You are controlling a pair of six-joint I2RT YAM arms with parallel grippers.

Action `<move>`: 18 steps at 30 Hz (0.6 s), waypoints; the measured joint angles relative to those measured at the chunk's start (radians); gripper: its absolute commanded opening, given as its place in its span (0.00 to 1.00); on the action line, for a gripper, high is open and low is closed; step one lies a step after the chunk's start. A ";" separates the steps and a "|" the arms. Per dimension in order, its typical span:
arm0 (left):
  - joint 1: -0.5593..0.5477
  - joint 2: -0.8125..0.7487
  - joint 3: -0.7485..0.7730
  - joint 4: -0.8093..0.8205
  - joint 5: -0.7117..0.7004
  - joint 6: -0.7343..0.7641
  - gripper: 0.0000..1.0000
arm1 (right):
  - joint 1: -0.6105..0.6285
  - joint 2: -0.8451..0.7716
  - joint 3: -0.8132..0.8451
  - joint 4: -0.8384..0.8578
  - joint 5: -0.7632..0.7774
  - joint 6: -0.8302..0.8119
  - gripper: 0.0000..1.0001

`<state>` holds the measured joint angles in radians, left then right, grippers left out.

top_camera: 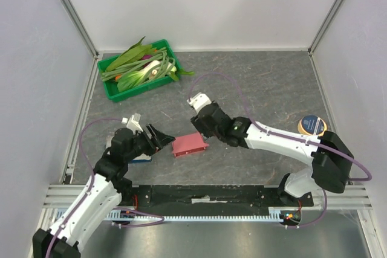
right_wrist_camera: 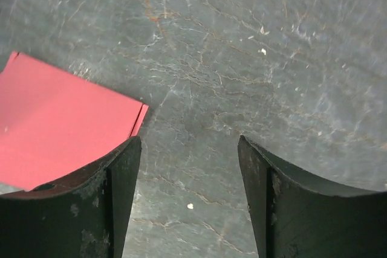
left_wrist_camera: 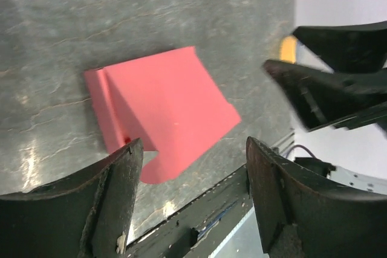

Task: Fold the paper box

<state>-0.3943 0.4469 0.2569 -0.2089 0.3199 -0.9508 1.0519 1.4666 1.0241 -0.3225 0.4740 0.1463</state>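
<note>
Pink-red thin cardboard paper box (top_camera: 189, 144), creased along one side, lies on the grey stone-patterned table (top_camera: 266, 89) between both arms. The left gripper (left_wrist_camera: 193, 142) and right gripper (right_wrist_camera: 188, 139) stand wide, holding nothing. The folding looks unfinished, and the next move calls for pinching a flap. The green plastic tray (top_camera: 106, 86) holds long green vegetables (top_camera: 142, 67).

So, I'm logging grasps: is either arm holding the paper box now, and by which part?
Nothing is held. The paper box lies on the table, and both the left gripper and right gripper are open.
</note>
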 measured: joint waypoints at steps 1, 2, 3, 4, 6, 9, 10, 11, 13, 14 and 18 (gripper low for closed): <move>0.000 0.047 0.010 -0.007 -0.008 0.003 0.73 | -0.049 -0.001 0.003 0.000 -0.041 0.055 0.74; 0.000 0.092 0.019 -0.014 -0.014 0.004 0.71 | -0.076 -0.001 0.003 0.000 -0.079 0.088 0.73; 0.000 0.128 0.026 -0.018 -0.024 0.005 0.69 | -0.123 0.000 0.003 -0.001 -0.136 0.129 0.71; 0.000 0.159 0.026 -0.017 -0.029 0.005 0.66 | -0.160 0.005 0.003 0.002 -0.195 0.163 0.70; 0.000 0.195 0.018 -0.004 -0.030 0.005 0.65 | -0.219 0.027 0.002 0.016 -0.286 0.216 0.68; 0.000 0.222 -0.019 0.072 -0.025 0.005 0.68 | -0.247 0.074 -0.021 0.059 -0.390 0.264 0.65; 0.000 0.229 -0.030 0.090 -0.023 0.005 0.70 | -0.247 0.082 -0.039 0.078 -0.418 0.273 0.65; 0.000 0.243 -0.044 0.118 -0.021 0.005 0.71 | -0.248 0.086 -0.062 0.097 -0.448 0.283 0.65; 0.000 0.275 -0.064 0.159 -0.008 0.007 0.71 | -0.249 0.089 -0.116 0.136 -0.504 0.300 0.64; 0.000 0.288 -0.072 0.176 -0.002 0.008 0.71 | -0.250 0.089 -0.137 0.152 -0.525 0.305 0.63; 0.000 0.324 -0.107 0.248 0.014 0.011 0.70 | -0.257 0.088 -0.209 0.236 -0.572 0.324 0.62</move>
<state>-0.3943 0.7708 0.1501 0.0395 0.3344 -0.9398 0.7952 1.5547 0.8146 -0.0864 -0.0982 0.4706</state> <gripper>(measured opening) 0.706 0.629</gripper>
